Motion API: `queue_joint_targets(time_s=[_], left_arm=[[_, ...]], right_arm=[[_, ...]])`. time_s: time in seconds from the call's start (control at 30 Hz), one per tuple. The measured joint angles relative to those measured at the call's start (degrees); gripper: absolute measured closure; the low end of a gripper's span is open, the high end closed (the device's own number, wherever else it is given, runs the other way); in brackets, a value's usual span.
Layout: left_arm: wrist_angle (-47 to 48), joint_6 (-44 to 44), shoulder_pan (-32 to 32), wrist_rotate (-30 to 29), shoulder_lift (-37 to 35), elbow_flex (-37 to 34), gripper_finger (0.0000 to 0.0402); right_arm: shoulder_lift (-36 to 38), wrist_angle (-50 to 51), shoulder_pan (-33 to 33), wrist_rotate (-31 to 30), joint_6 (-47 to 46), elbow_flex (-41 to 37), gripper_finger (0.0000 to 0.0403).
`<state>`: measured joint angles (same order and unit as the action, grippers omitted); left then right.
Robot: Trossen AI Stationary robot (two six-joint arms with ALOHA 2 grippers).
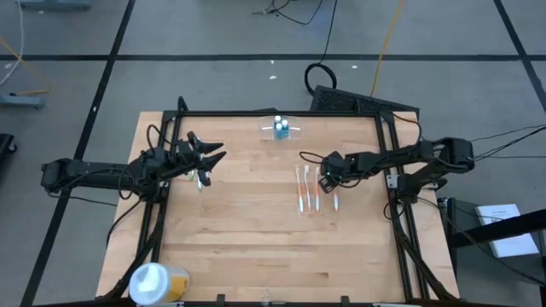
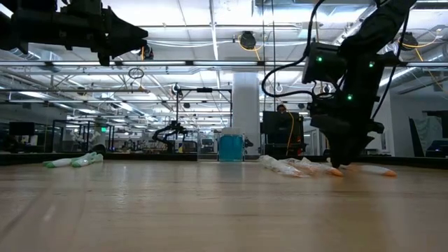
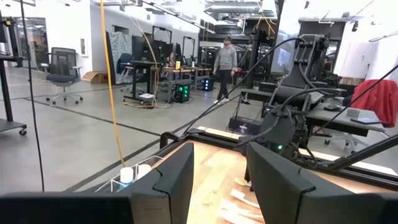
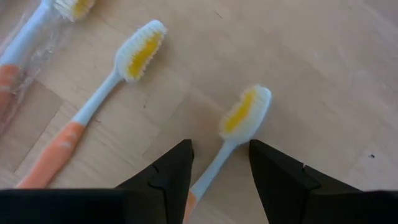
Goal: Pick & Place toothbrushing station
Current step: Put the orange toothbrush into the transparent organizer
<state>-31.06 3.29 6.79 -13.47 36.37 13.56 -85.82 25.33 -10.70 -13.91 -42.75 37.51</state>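
Clear toothbrushing station (image 1: 277, 129) (blue-capped items inside) upright at table's far edge.

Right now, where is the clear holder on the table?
In the high view the clear holder sits at the table's far edge, near the middle, beyond the toothbrushes and between the two arms.
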Motion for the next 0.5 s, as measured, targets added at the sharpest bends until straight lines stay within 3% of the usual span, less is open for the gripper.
queue_joint_targets(time_s=[0.17,0.5], left_arm=[[0.0,0.0,0.0,0.0,0.0,0.0,0.0245],[0.0,0.0,0.0,0.0,0.0,0.0,0.0245]], right_arm=[[0.1,0.4,0.0,-0.7,-1.3,0.0,0.0270],[0.2,0.7,-0.1,-1.5,0.4,-0.1,0.0375]])
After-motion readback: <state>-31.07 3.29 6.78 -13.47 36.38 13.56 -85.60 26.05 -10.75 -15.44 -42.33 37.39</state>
